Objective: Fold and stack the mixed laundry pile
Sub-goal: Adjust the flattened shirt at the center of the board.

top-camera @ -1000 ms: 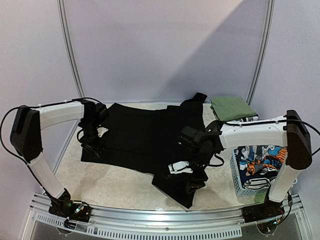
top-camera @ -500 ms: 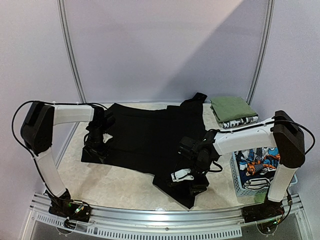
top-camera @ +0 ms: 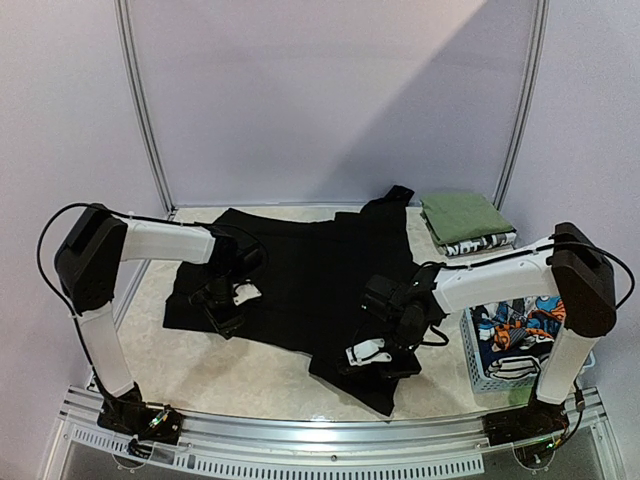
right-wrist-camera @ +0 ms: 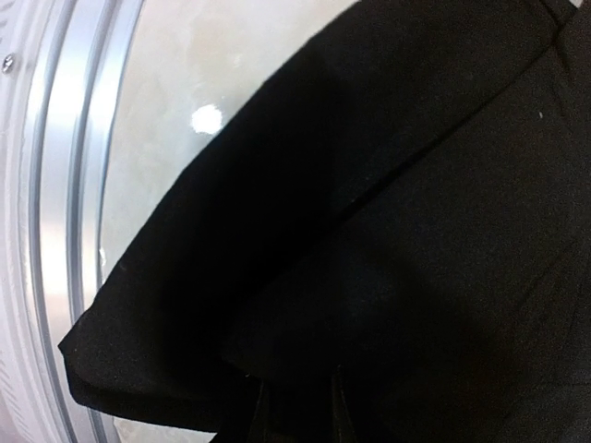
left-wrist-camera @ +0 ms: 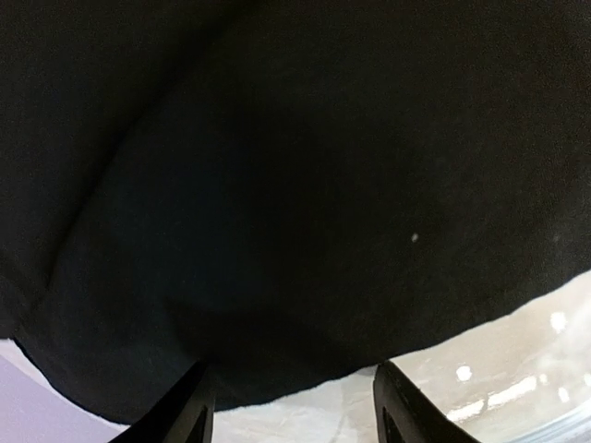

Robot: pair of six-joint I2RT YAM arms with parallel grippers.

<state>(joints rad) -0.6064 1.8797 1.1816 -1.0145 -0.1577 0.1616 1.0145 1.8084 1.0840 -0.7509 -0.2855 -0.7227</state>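
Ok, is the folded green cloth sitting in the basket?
No, the green cloth sits at the back of the table, outside the basket.

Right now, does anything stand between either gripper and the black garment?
Nothing visible does. The left gripper and right gripper are both down at the black garment, with no other item between. The basket and green cloth sit off to the right.
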